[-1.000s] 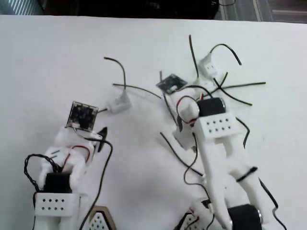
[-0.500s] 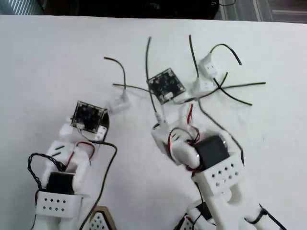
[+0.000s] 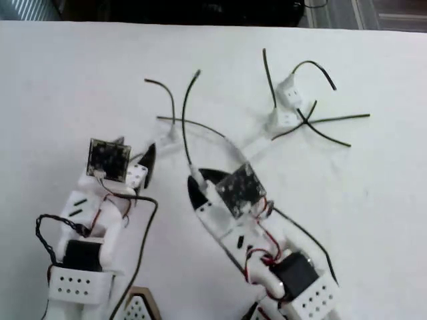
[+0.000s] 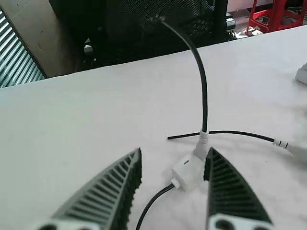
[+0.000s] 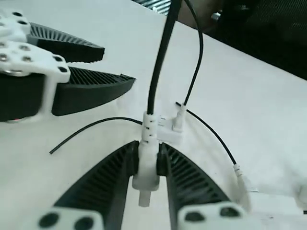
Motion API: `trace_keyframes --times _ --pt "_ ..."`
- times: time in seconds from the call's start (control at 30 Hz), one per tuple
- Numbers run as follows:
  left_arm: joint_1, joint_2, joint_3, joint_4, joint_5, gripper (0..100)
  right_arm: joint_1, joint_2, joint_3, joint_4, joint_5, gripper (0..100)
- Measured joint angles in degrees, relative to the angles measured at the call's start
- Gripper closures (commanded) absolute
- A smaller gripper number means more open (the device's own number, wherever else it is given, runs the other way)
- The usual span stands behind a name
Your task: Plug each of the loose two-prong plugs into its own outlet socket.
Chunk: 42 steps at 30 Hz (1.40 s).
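"What's around the worktop [image 3: 60, 73]?"

"It's plain white and evenly lit. Past its far edge the room goes dark. There's a black mesh panel [image 4: 144, 24], and left of it a tan post [image 4: 33, 38] beside ribbed metal slats [image 4: 14, 62]."

"And far right?"

"A red metal frame [image 4: 276, 17], and some pale floor [image 3: 393, 13] showing there."

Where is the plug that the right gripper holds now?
Near the table's middle in the high view: the plug is clamped in the right gripper, with a white connector just beyond it and the open left gripper on its left side.
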Motion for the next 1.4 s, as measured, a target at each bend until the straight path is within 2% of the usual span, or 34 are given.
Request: trace_keyframes --times 0.2,0.43,0.57,0.83,0.93,1.1,1.3,1.4 --pt "6.7 0.0 -4.6 3.0 0.0 77 -4.4 -7.3 5.7 -0.2 0.0 98.2" --pt "15.7 0.0 -15.8 15.0 -0.4 77 -4.3 -8.7 6.6 -0.2 0.0 98.2" --pt "22.6 -0.1 -18.2 21.1 -4.8 77 -4.7 -8.7 6.7 -0.2 0.0 98.2" --pt "23.5 -0.5 -18.8 23.4 -5.9 77 -3.2 -8.7 6.7 1.9 0.0 98.2" --pt "20.3 -0.3 -18.7 23.6 -5.8 77 2.0 -8.7 6.7 1.9 0.0 98.2" --pt "15.0 0.0 -18.7 23.6 -4.8 77 15.6 -8.7 6.6 1.9 -0.9 98.2" --pt "15.4 0.1 -18.7 27.3 -11.7 71 30.6 -8.7 3.4 0.8 -9.5 98.2" --pt "17.3 5.0 -18.7 27.5 -14.7 71 36.9 -8.7 3.2 -3.2 -15.4 98.2"
